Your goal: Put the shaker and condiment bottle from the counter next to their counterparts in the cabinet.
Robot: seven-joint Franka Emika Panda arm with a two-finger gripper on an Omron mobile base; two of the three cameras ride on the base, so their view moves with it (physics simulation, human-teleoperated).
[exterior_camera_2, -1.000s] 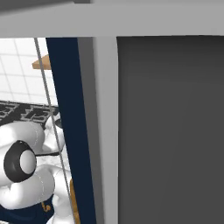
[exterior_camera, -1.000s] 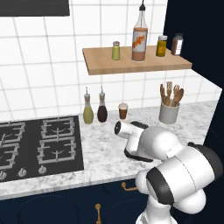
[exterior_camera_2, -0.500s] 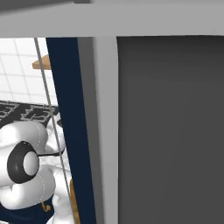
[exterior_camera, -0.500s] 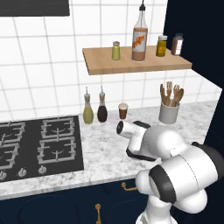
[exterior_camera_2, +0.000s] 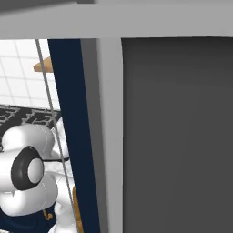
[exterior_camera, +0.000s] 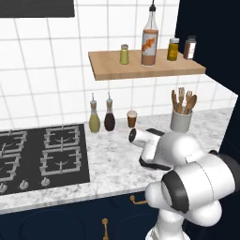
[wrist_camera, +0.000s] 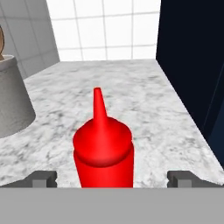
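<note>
Gripper (wrist_camera: pixel 111 177) lined up on the condiment bottle (wrist_camera: pixel 103 151), jaws spread wide, nothing held.

Hand view: the red squeeze bottle stands upright on the marble counter (wrist_camera: pixel 144 105), centred between the two dark fingertips (wrist_camera: pixel 43 178), one each side and both clear of its body. A grey utensil crock (wrist_camera: pixel 11 98) sits near on the left of that view; a dark navy panel (wrist_camera: pixel 192 65) closes the right. My read: this is the grasp approach. To do it well, keep the bottle centred, advance until the pads flank the round body below the shoulder rather than the tapering nozzle, then close squarely so the slim plastic neither tips nor squirts out. Lift straight up, clear of the crock. Left base view: the tall orange-brown bottle (exterior_camera: pixel 150 40) waits on the wooden shelf (exterior_camera: pixel 145 68).
</note>
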